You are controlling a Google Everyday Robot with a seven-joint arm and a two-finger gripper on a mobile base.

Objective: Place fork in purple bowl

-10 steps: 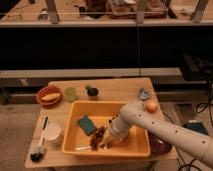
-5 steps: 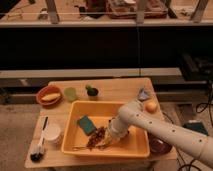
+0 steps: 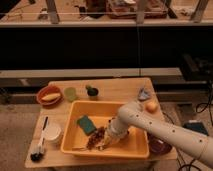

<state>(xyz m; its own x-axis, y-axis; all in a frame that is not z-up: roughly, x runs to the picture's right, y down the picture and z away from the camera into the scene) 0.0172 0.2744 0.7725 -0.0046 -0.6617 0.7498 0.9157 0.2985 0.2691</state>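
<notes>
My gripper (image 3: 103,142) reaches down into the yellow bin (image 3: 137,148) at the table's front, its tip against a dark grape-like bunch (image 3: 95,137). The pale arm comes in from the lower right. A thin pale streak on the bin floor left of the bunch (image 3: 79,148) may be the fork; I cannot tell for sure. The purple bowl (image 3: 160,146) sits at the table's front right corner, partly hidden behind the arm.
A green sponge (image 3: 86,124) lies in the bin. An orange bowl (image 3: 49,95), a green cup (image 3: 70,93) and a dark cup (image 3: 92,92) stand at the back. A white cup (image 3: 52,133) and a brush (image 3: 39,146) are front left. An orange fruit (image 3: 151,106) is right.
The gripper has closed in the bin by the dark bunch. The thin pale streak has shifted slightly left.
</notes>
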